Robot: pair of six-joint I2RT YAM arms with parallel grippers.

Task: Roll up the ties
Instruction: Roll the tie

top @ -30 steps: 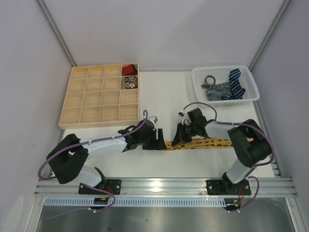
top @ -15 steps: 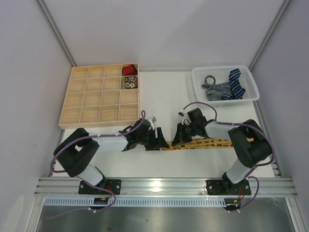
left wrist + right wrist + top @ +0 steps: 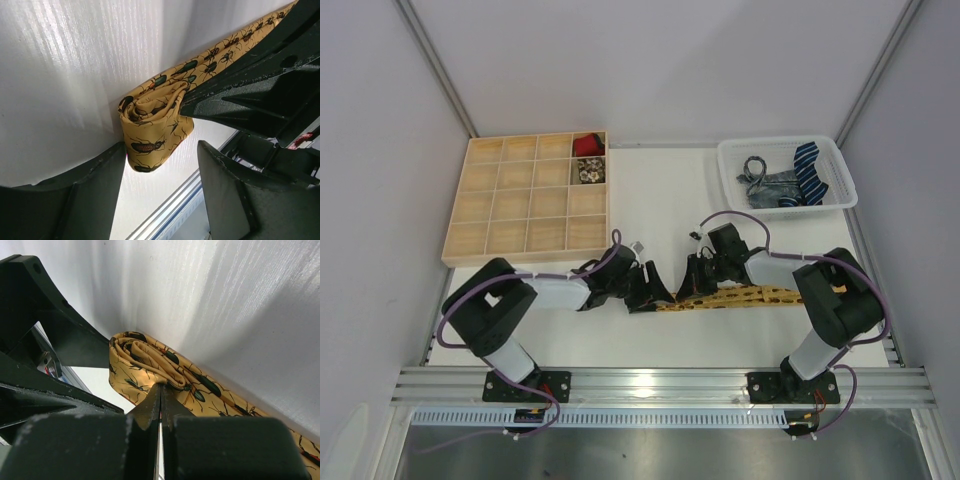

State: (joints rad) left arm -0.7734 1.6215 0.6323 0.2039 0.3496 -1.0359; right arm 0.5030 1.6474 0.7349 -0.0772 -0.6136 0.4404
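Two grippers at the mustard tie (image 3: 155, 125): right gripper (image 3: 160, 390), jaws together, seems to anchor the roll's core; left gripper (image 3: 161, 150), jaws apart, straddles it.

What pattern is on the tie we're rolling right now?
Mustard-yellow tie printed with dark beetles, some green or reddish; the left wrist view shows it best.

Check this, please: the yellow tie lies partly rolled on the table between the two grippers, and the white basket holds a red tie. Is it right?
Not quite: the white basket holds a navy striped tie and a grey tie, no red one; the top view shows it. The yellow tie is as you say.
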